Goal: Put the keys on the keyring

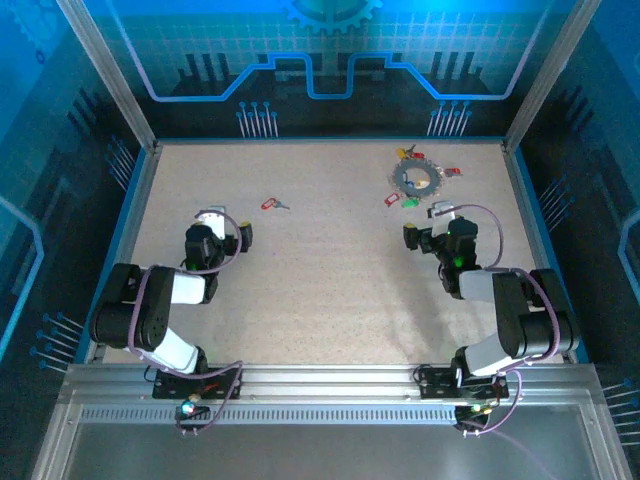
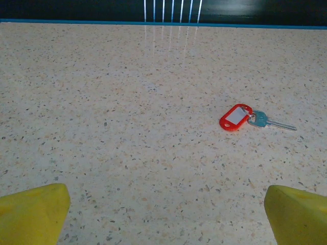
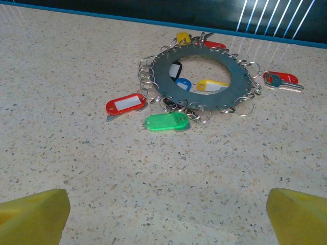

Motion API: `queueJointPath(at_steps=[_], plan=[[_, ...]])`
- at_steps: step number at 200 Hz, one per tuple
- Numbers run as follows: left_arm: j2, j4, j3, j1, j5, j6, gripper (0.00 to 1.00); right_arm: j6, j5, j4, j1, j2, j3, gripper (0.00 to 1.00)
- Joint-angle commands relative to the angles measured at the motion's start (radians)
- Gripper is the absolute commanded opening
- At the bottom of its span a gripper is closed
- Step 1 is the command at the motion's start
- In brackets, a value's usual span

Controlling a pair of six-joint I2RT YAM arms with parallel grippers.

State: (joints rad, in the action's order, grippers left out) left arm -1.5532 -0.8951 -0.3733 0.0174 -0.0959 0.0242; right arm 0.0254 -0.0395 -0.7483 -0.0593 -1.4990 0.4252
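Note:
A dark grey keyring (image 3: pixel 161 79) lies at the back right of the table, also seen from above as keyring (image 1: pixel 416 178). Small wire loops line its rim. Keys with a green tag (image 3: pixel 166 122) and a red tag (image 3: pixel 125 103) lie against its near edge, and another red-tagged key (image 3: pixel 280 79) rests at its right. A yellow tag (image 3: pixel 212 85) and a blue tag (image 3: pixel 183 84) sit in its hole. One loose red-tagged key (image 2: pixel 236 117) lies apart, left of centre (image 1: pixel 272 204). My left gripper (image 2: pixel 166 219) is open, short of that key. My right gripper (image 3: pixel 166 219) is open, short of the ring.
The speckled beige table (image 1: pixel 330 290) has a raised blue border (image 1: pixel 320 141) and metal frame posts at the back corners. Both arm bases sit on the rail at the near edge.

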Motion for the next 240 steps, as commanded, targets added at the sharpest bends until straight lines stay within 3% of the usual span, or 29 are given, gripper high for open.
queueJointPath(at_steps=[1,223,240], plan=[[0.007,0.001,-0.018,-0.007,0.023,-0.015,0.99,-0.012,0.018,0.006,0.01,-0.007,0.012,1.0],[0.008,0.005,-0.019,-0.028,0.063,-0.027,0.99,-0.017,0.032,0.001,0.017,-0.003,0.011,1.0],[0.008,0.002,-0.019,-0.027,0.062,-0.028,0.99,-0.025,0.066,0.11,0.036,0.067,0.04,1.0]])
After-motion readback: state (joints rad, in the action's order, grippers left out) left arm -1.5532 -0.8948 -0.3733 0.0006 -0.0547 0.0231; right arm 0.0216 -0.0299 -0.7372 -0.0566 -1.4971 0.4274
